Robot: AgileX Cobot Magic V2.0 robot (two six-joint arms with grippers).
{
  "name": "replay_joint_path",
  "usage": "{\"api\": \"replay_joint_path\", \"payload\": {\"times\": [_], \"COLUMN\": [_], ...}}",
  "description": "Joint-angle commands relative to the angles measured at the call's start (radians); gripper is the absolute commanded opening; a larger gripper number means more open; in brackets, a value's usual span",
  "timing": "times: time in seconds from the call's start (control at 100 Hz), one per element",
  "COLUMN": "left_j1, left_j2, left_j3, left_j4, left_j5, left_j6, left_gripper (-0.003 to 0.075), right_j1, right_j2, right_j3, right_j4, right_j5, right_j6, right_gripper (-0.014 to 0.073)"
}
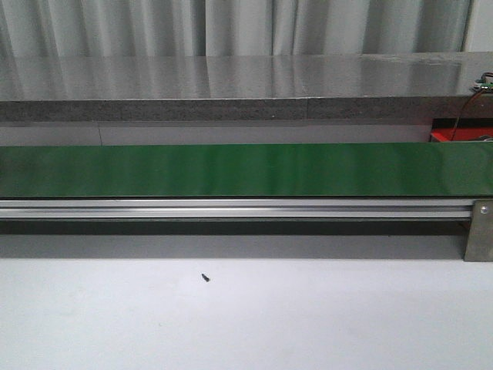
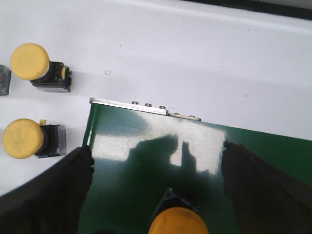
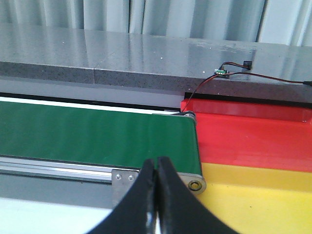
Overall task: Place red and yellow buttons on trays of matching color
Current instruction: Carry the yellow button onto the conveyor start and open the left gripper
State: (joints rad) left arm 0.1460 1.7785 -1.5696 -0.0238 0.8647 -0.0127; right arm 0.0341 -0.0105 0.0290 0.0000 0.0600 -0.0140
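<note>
My left gripper (image 2: 156, 148) is open above the end of the green belt (image 2: 146, 165). A yellow button (image 2: 178, 222) on a dark base lies on the belt between the spread fingers, touching neither. Two more yellow buttons (image 2: 30, 61) (image 2: 20, 139) lie on the white table beside the belt end. My right gripper (image 3: 157, 163) is shut on nothing, near the belt's other end. Past that end sit the red tray (image 3: 253, 136) and, nearer, the yellow tray (image 3: 253, 195). No red button is in view. Neither gripper shows in the front view.
The green belt (image 1: 231, 169) runs across the front view on an aluminium rail (image 1: 231, 208). A grey stone ledge (image 1: 231, 85) stands behind it, with a small wired circuit board (image 3: 222, 73) on it. A tiny black screw (image 1: 205, 277) lies on the white table.
</note>
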Motion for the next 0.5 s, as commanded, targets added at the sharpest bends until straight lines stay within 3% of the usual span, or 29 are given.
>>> {"api": "replay_joint_path", "payload": {"times": [0.0,0.22,0.49], "left_j1": [0.011,0.121,0.331], "left_j2": [-0.064,-0.107,-0.165], "left_j3": [-0.041,-0.031,0.113], "left_j4": [0.014,0.035,0.128], "left_j5": [-0.013,0.021,0.026], "left_j6": [-0.003,-0.006,-0.006], "left_gripper": [0.0538,0.0537,0.0537], "right_j1": [-0.005,-0.005,-0.005], "right_j2": [-0.017,-0.017,-0.017], "right_j3": [-0.018,-0.018,-0.018], "right_j4": [-0.013,-0.013,-0.013], "right_j5": [-0.077,-0.077,-0.077], "right_j6": [-0.002,-0.002,-0.002], "right_gripper": [-0.0068,-0.0068,-0.0068]}}
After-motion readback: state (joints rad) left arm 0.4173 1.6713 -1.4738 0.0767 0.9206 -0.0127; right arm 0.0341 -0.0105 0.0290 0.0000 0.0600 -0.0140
